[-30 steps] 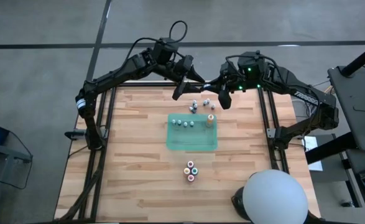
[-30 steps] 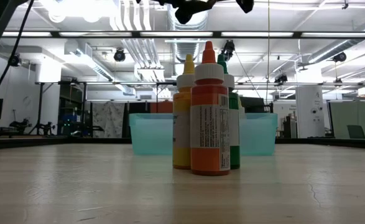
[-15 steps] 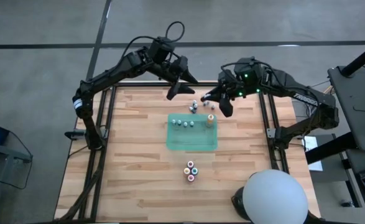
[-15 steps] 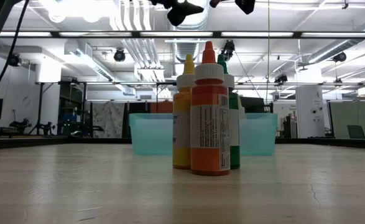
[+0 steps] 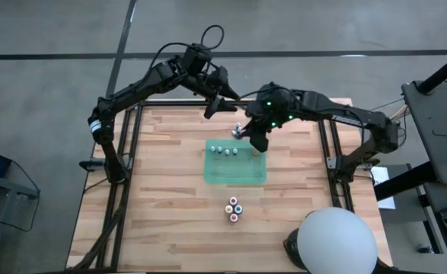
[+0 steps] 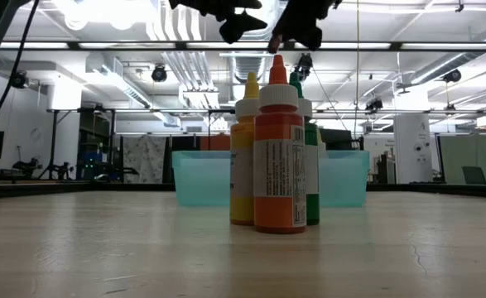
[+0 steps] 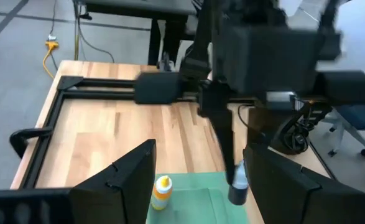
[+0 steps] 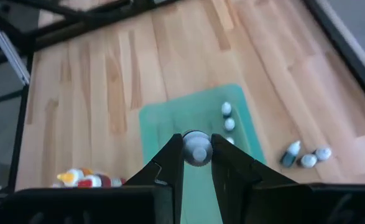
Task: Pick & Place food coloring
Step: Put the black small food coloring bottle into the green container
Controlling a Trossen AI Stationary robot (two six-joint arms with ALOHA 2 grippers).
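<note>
1 bottle (image 8: 198,151) | clamped in right gripper (image 8: 198,163) | over green tray (image 8: 163,118)

**Food coloring bottles: where each group sits**

You have four clusters. Near the front of the tabletop (image 5: 162,198) stands a tight bunch of upright bottles (image 5: 234,208), touching one another; from table height you see an orange bottle (image 6: 279,149) in front with a pointed orange tip, a yellow bottle (image 6: 244,153) just beside it and a green bottle (image 6: 310,165) behind. Inside the green tray (image 5: 234,173), a row of small pale-capped bottles (image 5: 225,150) stands along the far edge. Beyond the tray, a few small bottles (image 8: 306,155) rest on bare wood. One pale-capped bottle (image 8: 198,149) is pinched upright in the right claw (image 8: 198,158), above the tray.
</note>
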